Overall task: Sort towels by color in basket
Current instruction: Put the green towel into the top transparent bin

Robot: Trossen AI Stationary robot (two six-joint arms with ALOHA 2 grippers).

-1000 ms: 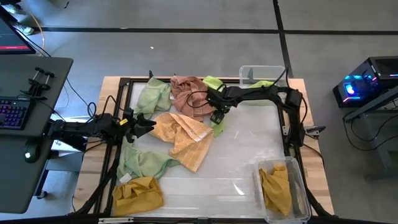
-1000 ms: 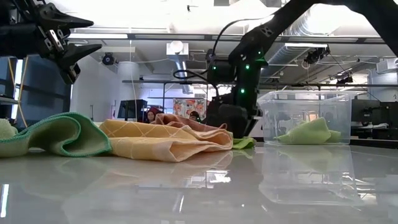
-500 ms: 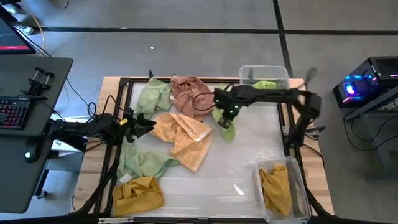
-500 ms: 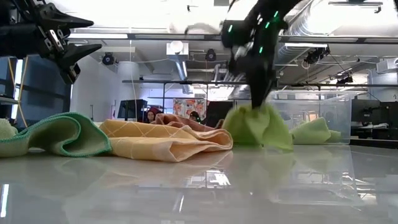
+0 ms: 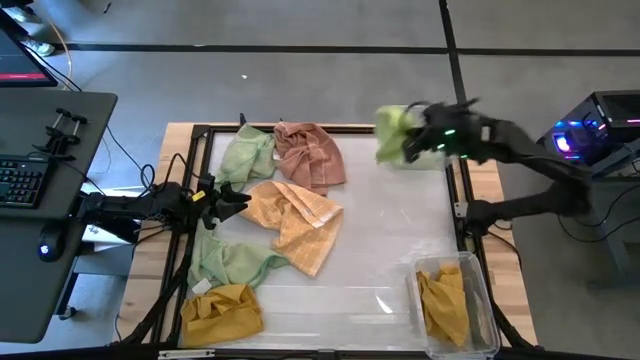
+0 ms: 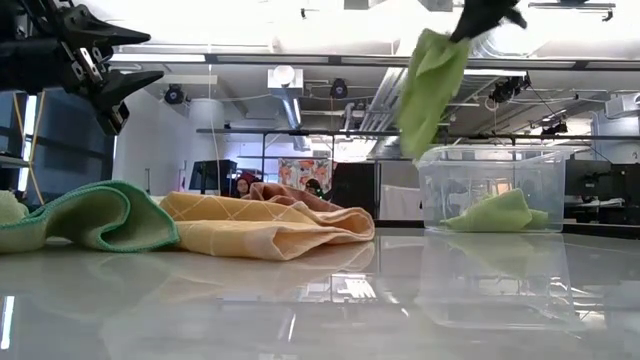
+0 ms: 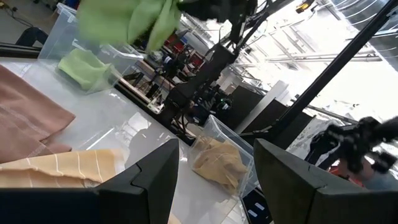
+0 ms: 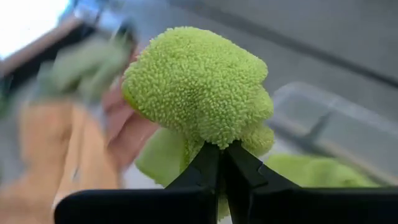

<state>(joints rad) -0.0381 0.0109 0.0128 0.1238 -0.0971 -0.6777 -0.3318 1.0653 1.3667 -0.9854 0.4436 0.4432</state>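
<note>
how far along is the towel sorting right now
Done: one green towel lies in the far clear bin, one mustard towel in the near bin. In hand: the right end effector carries a bright green towel above the far bin. Left: five towels on the table; the left end effector hovers open.

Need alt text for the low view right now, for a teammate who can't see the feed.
A bright green towel hangs from the right gripper above a clear bin that already holds a green towel. Peach, pink and pale green towels lie on the table; the left gripper is open above them.
</note>
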